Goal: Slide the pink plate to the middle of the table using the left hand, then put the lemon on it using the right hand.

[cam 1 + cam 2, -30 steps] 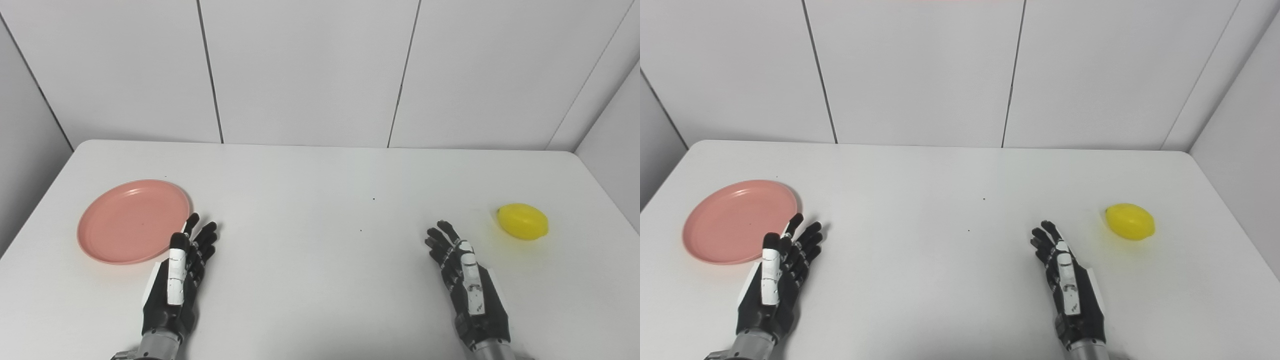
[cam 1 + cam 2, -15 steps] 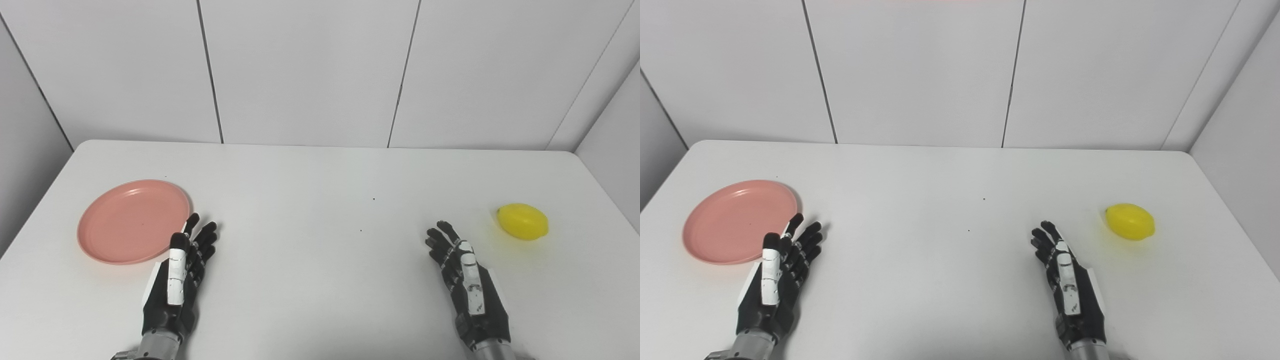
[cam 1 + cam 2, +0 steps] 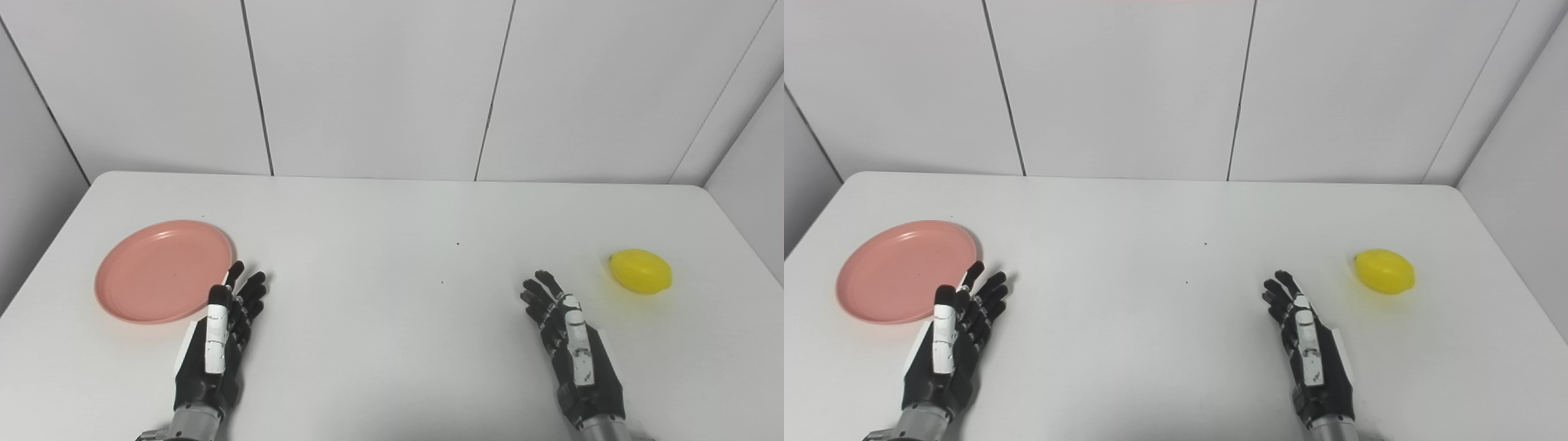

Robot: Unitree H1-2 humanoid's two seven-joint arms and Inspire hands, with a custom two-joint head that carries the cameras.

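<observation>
With neither step begun, the pink plate (image 3: 163,271) is seen just left of the left hand (image 3: 217,343), whose released fingers (image 3: 248,294) are beside it, while the lemon (image 3: 640,271) is left right of the right hand (image 3: 572,349), likewise unclenched, on the bench (image 3: 392,343).

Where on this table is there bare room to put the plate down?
The widest bare patch is the white table centre, between the left hand and right hand. The round pink plate fills the left side; the yellow lemon sits far right.
</observation>
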